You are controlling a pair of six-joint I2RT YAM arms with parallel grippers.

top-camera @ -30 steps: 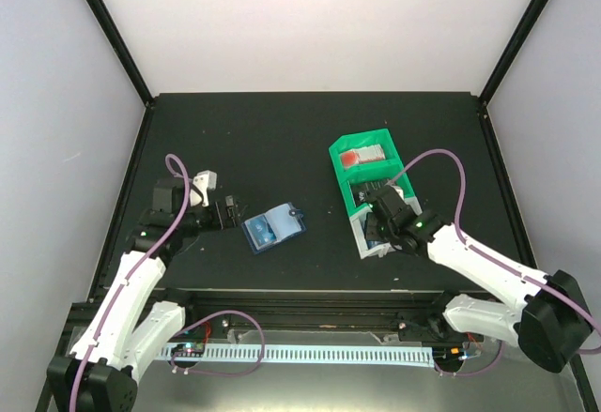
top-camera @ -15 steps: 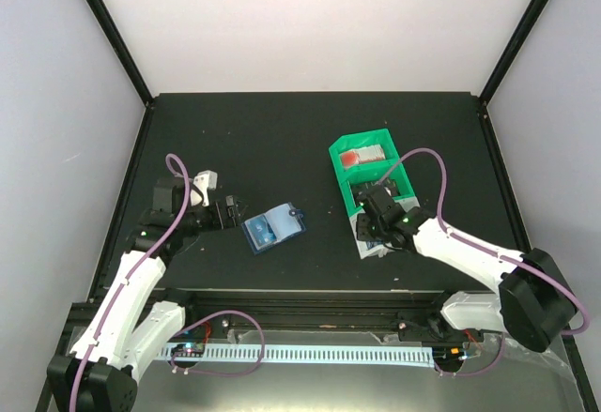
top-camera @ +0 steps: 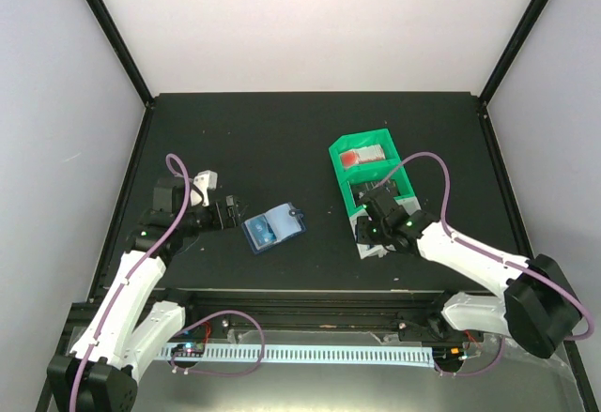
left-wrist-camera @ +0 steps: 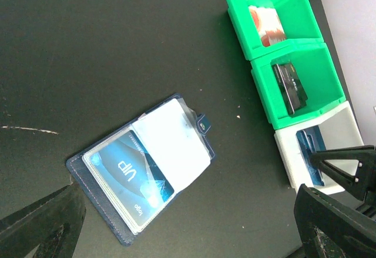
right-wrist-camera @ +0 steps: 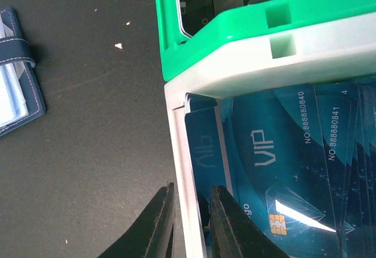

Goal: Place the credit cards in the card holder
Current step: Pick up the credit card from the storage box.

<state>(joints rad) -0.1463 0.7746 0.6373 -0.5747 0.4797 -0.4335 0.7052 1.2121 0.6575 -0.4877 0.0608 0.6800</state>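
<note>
The card holder [top-camera: 273, 227] lies open on the black table, a blue VIP card [left-wrist-camera: 126, 176] showing in its clear pocket beside a white flap. My left gripper [left-wrist-camera: 185, 211] hovers just left of it, open wide and empty. Several blue credit cards [right-wrist-camera: 270, 170] lie in the white bin [right-wrist-camera: 176, 129]. My right gripper [right-wrist-camera: 192, 190] is at that bin's left wall, jaws slightly apart. One finger is outside the wall. The other is inside, beside a card that leans on the wall. In the top view the right gripper [top-camera: 376, 222] covers most of the bin.
Two green bins [top-camera: 362, 154] join the white bin on its far side. The farthest holds a red and white item [left-wrist-camera: 265, 23], the middle one a black item [left-wrist-camera: 289, 84]. Black frame posts stand at the table's back corners.
My right gripper's jaws have parted from shut to a narrow gap, and its wrist has shifted a little over the white bin. The left arm and the card holder have not moved.
</note>
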